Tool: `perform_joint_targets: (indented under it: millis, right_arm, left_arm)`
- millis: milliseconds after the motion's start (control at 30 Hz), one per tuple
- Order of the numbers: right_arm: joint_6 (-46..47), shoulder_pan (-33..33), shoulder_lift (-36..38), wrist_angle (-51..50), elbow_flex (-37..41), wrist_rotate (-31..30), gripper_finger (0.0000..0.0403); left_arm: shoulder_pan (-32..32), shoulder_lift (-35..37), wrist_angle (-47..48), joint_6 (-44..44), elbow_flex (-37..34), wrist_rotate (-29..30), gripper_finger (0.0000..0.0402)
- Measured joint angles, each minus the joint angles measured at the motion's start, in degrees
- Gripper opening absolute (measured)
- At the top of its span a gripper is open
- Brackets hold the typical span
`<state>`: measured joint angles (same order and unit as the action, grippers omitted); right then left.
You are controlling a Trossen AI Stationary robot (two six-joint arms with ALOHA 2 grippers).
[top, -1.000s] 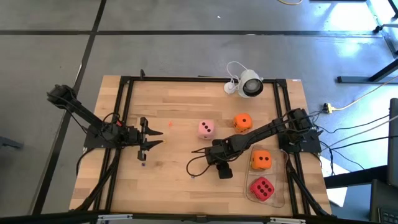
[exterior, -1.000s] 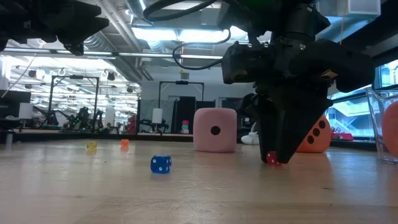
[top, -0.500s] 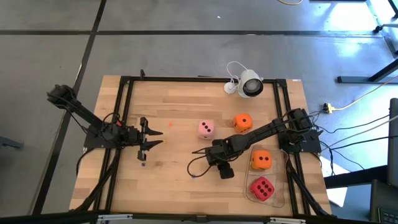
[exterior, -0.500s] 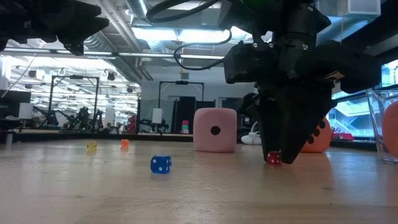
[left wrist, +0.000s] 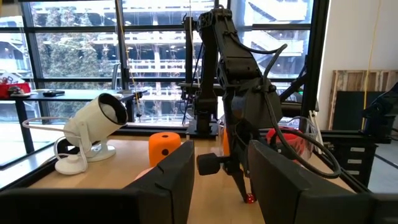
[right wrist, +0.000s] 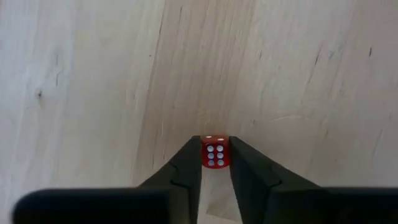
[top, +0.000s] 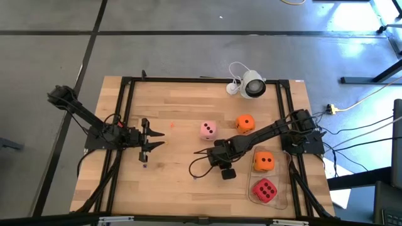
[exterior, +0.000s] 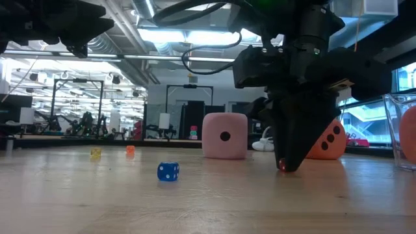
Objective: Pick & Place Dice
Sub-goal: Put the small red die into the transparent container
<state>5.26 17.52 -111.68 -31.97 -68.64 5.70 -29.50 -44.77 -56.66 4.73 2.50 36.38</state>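
The right gripper [right wrist: 215, 163] points straight down at the table [top: 176, 107], just in front of the pink die [top: 208, 130], and its two fingers [right wrist: 186, 163] are closed against the sides of a tiny red die [right wrist: 215, 152] that sits on the wood. From table height only a red sliver [exterior: 283, 165] shows between the tips, so whether it has left the surface is hard to say.

This die looks hard, smooth and very light. It should not deform, but it could slip or flick out if squeezed off-centre. The hold on two opposite flat faces, low and centred, seems the right one.

A small blue die [exterior: 168, 171] lies on the table left of the pink die and nearer the front edge. The big orange die [top: 245, 123] stands just right of the pink one, and another orange die [top: 263, 161] and the big red die [top: 264, 189] sit farther right and forward.

The left gripper [top: 152, 142] waits well left of the pink die, fingers apart and holding nothing.
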Motion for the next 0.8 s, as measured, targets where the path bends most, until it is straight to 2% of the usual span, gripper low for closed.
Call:
perform_joint_targets:
  millis: [100,433,800]
  right_arm:
    - [0.0,0.1,0.0,0.0,0.0,-0.5,0.0050]
    - [0.0,0.2,0.0,0.5,-0.1,-0.7,0.0059]
    - [-1.1,1.5,2.5,-1.8,-6.9,-0.6,0.0051]
  left_arm:
    - [0.0,0.0,0.0,0.0,0.0,0.0,0.0143]
    - [0.0,0.0,0.0,0.0,0.0,0.0,0.0143]
    - [0.0,0.0,0.2,0.0,0.0,0.1,0.0143]
